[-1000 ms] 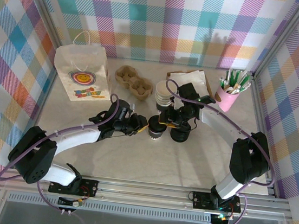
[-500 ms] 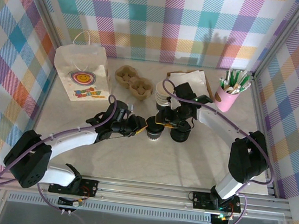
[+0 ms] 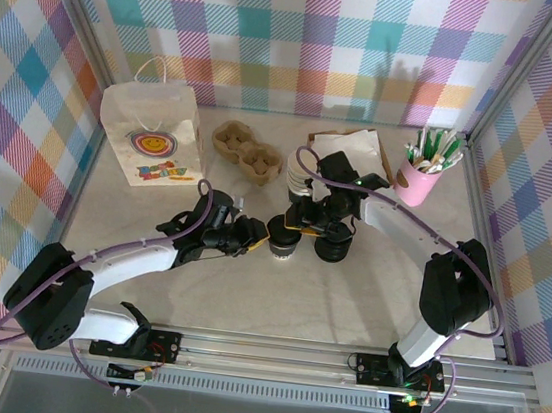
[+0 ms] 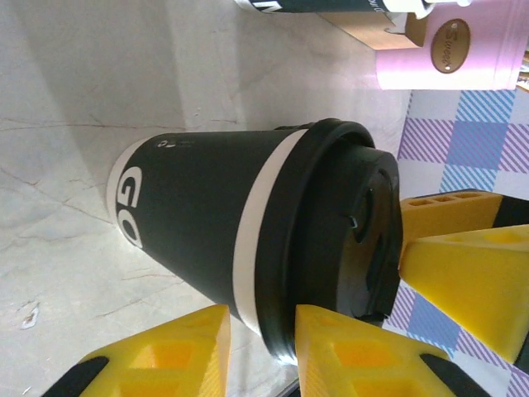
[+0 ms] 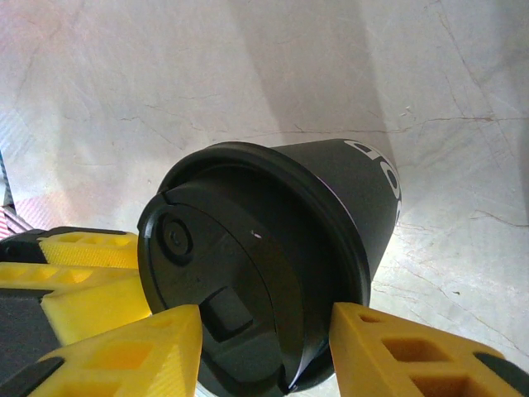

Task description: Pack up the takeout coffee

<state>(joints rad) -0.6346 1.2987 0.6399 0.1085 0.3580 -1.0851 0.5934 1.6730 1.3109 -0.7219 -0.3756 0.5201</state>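
Cup (image 4: 215, 240) reads "GO" in white letters.

Black-lidded dark cup (image 4: 207, 223), yellow gripper fingers (image 5: 124, 351), pink holder (image 3: 418, 182).

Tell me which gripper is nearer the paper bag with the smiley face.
Left. The left gripper sits at the lidded coffee cup on the side facing the paper bag; the right gripper is at the cup's far side, farther from the bag.
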